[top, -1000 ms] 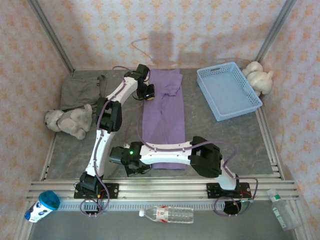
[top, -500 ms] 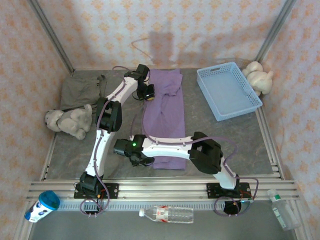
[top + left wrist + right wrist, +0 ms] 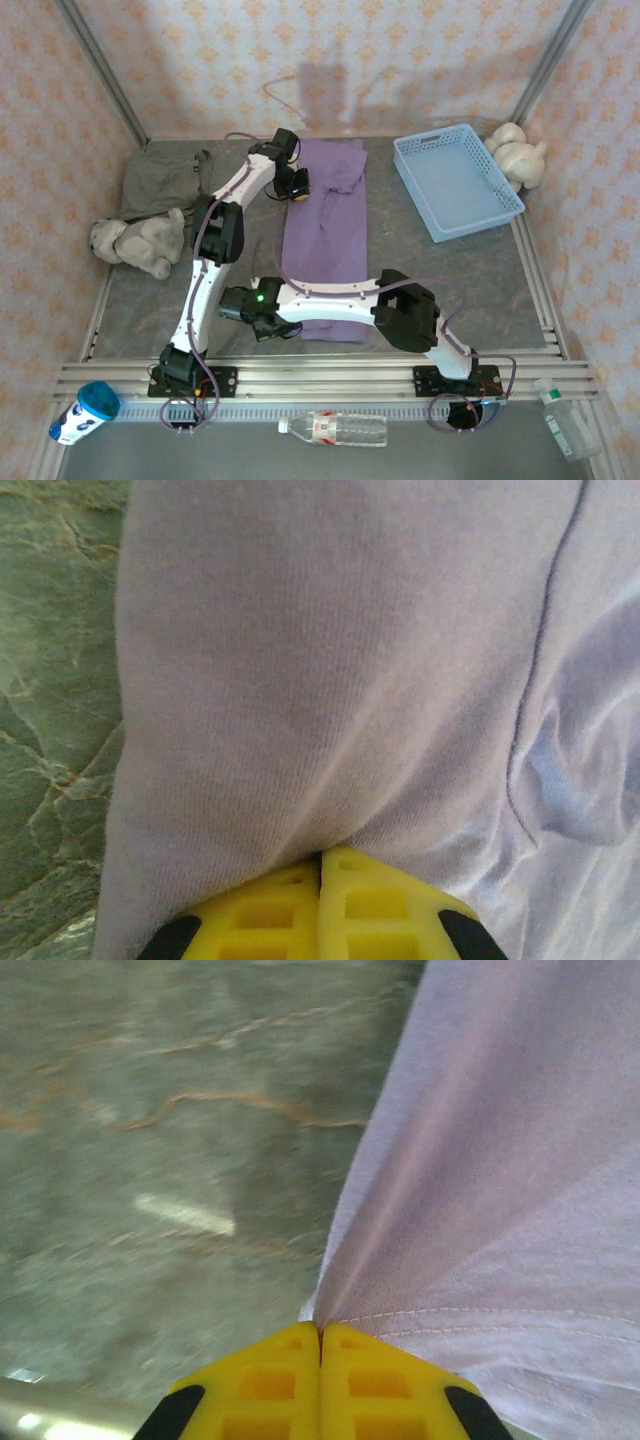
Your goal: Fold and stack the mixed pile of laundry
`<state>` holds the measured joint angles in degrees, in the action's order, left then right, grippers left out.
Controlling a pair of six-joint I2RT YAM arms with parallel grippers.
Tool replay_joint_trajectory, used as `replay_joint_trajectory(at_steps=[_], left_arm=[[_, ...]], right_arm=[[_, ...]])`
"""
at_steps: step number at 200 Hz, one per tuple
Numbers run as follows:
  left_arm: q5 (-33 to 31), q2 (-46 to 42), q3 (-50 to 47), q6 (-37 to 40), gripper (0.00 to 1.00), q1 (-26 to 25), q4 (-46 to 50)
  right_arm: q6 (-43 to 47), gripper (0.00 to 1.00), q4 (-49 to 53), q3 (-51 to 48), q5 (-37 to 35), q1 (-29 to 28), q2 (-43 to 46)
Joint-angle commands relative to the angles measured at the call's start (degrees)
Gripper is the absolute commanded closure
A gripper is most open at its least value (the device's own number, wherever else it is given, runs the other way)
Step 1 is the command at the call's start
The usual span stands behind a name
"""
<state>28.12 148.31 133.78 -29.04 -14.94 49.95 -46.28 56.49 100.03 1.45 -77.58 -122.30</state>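
Yellow fingertips of the left gripper (image 3: pixel 321 865) are pressed together on the far left edge of the large lavender-purple short-sleeved cloth T-shirt (image 3: pixel 325 240), and the right gripper (image 3: pixel 320 1332) is likewise pinched onto its hem at the near left corner. That shirt lies as a long narrow strip mid-table, so I judge its lengthwise folding underway and the crosswise fold left; the smaller grey-olive cloth garment (image 3: pixel 160 180) lies rumpled in the far left corner, nothing stacked yet
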Motion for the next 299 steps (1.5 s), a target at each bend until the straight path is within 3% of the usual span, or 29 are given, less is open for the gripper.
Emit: replay_joint_trajectory(at_steps=[1, 39, 62, 81, 98, 121, 127, 131, 146, 150, 152, 198, 225, 273, 299], left_arm=[[-0.7, 3.57, -1.85, -0.68, 0.97, -0.11, 2.01], [-0.52, 3.56, -2.03, -0.92, 0.97, -0.09, 2.0], [-0.37, 3.45, -2.12, -1.0, 0.94, -0.12, 2.14], [0.09, 2.89, -1.95, -1.07, 0.8, -0.1, 2.24], [0.78, 1.78, -1.28, -1.0, 0.61, -0.01, 2.36], [1.64, -0.05, 2.32, 0.04, 0.45, 0.08, 4.34], [1.51, -0.65, 3.46, 0.45, 0.36, 0.15, 5.11], [1.28, -1.11, 4.5, 0.9, 0.25, 0.17, 5.72], [0.6, -3.12, 7.27, 1.93, 0.18, 0.41, 7.61], [0.42, -3.72, 7.8, 2.2, 0.03, 0.57, 7.98], [0.33, -4.15, 7.99, 2.27, 0.01, 0.65, 8.08], [-1.93, -14.17, 6.44, 5.59, 0.0, 2.09, 12.18], [-1.5, -25.26, -8.14, 6.41, 0.0, 2.04, 10.68], [-0.69, -52.03, -49.87, 2.29, 0.06, 1.86, 1.76], [0.87, -64.94, -70.84, -2.8, 0.11, 0.24, -2.87]], right_arm=[[0.48, 1.0, 2.65, 0.91, 1.65, -1.79, -1.9], [-0.47, 1.0, 1.25, -1.57, 4.69, -0.5, -3.32], [-0.37, 0.8, 0.46, -2.61, 3.32, -0.29, -1.05], [-1.02, 0.58, -1.03, -4.55, 2.31, 0.03, 3.03], [-2.81, 0.5, -2.16, -7.98, 1.14, 0.57, 7.81], [-6.3, 0.38, -2.67, -14.57, -0.8, 1.78, 15.1], [-7.11, 0.36, -2.83, -16.46, -1.29, 2.18, 16.97], [-7.83, 0.34, -2.81, -17.64, -1.53, 2.44, 18.15], [-10.39, 0.3, -2.44, -22.25, -2.46, 3.75, 22.2], [-10.99, 0.3, -2.36, -23.5, -2.61, 4.08, 23.21], [-11.32, 0.29, -2.29, -23.97, -2.86, 4.23, 23.79], [-17.76, 0.21, -1.35, -35.27, -4.87, 6.79, 33.39], [-21.85, 0.2, -4.97, -42.72, -3.45, 7.3, 39.11], [-27.96, 0.2, -16.1, -56.09, 0.6, 8.53, 49.56], [-27.58, 0.22, -22.01, -59.11, 2.48, 8.61, 50.9]])
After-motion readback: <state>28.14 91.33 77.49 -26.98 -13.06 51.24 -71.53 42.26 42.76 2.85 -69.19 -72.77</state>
